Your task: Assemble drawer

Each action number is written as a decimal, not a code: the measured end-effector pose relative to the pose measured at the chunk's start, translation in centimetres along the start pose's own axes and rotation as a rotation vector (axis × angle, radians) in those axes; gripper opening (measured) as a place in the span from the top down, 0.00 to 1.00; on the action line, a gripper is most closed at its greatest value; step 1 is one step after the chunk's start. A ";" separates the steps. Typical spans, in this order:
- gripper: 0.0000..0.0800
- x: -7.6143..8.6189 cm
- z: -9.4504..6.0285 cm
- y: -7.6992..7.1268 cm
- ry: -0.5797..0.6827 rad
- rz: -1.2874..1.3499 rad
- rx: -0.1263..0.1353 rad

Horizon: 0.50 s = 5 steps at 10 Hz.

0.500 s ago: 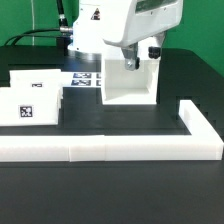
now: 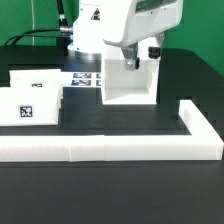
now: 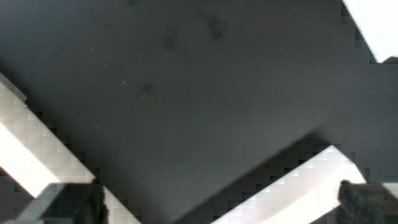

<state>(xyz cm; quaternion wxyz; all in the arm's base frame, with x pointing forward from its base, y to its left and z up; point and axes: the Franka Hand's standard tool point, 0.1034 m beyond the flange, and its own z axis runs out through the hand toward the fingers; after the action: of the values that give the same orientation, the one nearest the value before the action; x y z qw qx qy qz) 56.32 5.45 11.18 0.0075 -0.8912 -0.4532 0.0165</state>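
- Wrist view: fingers (image 3: 66, 203) are set wide, the two dark tips well apart. The dark worktop (image 3: 178, 90) is seen in the gap between them, with nothing clamped there.
- White plastic edges are seen near each tip. Which parts they belong to cannot be told from this view.
- Exterior view: the fingers (image 2: 131, 62) hang from the white arm head in front of the upper, open part of the housing (image 2: 130, 90). Whether a wall is touched cannot be told.
- The housing stands upright on the worktop (image 2: 120, 190), near the middle and toward the rear.
- Two trays are noted at the exterior view's left, well apart from the housing. The front tray (image 2: 12, 108) and the rear tray (image 2: 20, 77) sit one just behind the other, each with a black-and-white tag facing the camera.
- The marker board (image 2: 86, 79) lies flat between the trays and the housing, partly hidden by the housing.
- A long low L-shaped wall (image 2: 100, 149) is laid along the near side of the parts. It turns rearward at the exterior view's right, apart from the housing.
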 end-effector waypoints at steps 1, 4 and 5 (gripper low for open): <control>0.19 0.0 0.0 0.0 0.000 0.000 0.000; 0.19 0.0 0.0 0.0 -0.001 0.000 0.001; 0.19 -0.3 -0.3 -0.5 0.003 0.080 -0.003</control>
<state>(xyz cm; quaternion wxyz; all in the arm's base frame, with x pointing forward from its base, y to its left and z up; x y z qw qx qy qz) 55.80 5.51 11.50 0.0065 -0.9087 -0.4172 0.0146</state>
